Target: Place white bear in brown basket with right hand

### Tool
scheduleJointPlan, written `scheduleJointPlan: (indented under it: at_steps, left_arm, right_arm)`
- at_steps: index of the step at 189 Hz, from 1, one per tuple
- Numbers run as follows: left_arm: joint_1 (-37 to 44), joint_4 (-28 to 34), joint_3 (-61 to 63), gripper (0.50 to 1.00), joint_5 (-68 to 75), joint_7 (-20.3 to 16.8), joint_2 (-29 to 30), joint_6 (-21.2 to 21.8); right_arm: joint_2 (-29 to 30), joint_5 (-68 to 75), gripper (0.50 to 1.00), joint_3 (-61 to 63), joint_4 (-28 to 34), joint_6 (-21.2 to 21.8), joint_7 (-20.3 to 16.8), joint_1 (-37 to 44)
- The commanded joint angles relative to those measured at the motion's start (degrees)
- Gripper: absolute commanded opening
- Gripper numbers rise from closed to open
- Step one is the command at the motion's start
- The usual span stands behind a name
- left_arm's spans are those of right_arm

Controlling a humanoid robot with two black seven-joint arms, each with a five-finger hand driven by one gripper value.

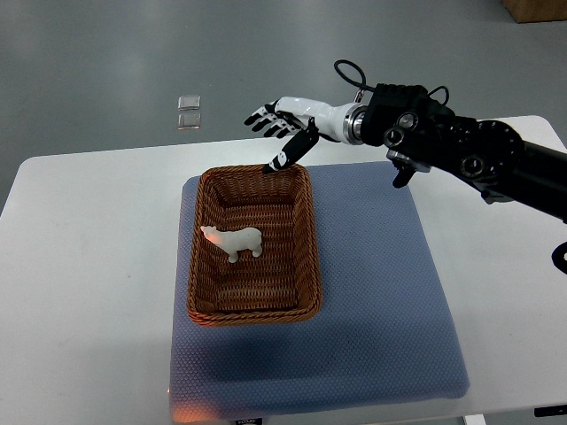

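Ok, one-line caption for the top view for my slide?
White bear lies inside the brown basket on a blue mat; open right hand hovers above its far rim.

White hand (288, 119), black-tipped fingers (259, 118), black arm (461, 150)

A white counter (80, 266) with rounded corners stands on a smooth grey floor (115, 62), a blue-grey padded mat (381, 292) spread across its middle. Two small clear square items (188, 112) lie on the floor beyond the counter, and a brown box corner (536, 9) shows at the top right.
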Motion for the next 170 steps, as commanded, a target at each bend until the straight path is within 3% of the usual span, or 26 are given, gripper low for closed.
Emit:
scheduleJointPlan:
  at_steps: [1,34,48,74,84,114,141,170]
  left_arm:
    - [-0.1,0.0,0.0,1.0,0.0,0.0,0.0,0.0]
    - [-0.1,0.0,0.1,1.0,0.0,0.1,0.0,0.0]
    - [-0.1,-0.1,0.1,1.0,0.0,0.1,0.0,0.0]
    - [0.0,-0.2,0.1,1.0,0.0,0.1,0.0,-0.1]
    - [-0.1,-0.2,0.1,1.0,0.0,0.1,0.0,-0.1]
    - [-0.1,-0.2,0.1,1.0,0.0,0.1,0.0,-0.1]
    - [-0.1,-0.2,0.1,1.0,0.0,0.1,0.0,-0.1]
    - [-0.1,-0.1,0.1,1.0,0.0,0.1,0.0,-0.1]
  right_arm:
    - [-2.1,2.5,0.858,8.4,-0.1,-0.2,1.4,-2.3]
    - [-3.3,3.3,0.86,27.4,-0.3,0.0,1.6,-12.8]
    - [-2.8,3.5,0.899,34.6,-0.7,0.0,1.7,-17.1]
    - [-2.2,8.2,0.915,44.8,-1.9,-0.1,2.1,-23.6]
    - [-1.7,12.6,0.919,48.0,-2.8,-0.1,3.9,-26.1]
    - [1.8,29.1,0.924,50.7,-8.5,0.3,14.0,-29.9]
    - [2.7,36.6,0.924,50.7,-11.0,2.3,17.2,-31.7]
    - [3.7,37.6,0.924,50.8,-11.8,5.8,17.4,-32.0]
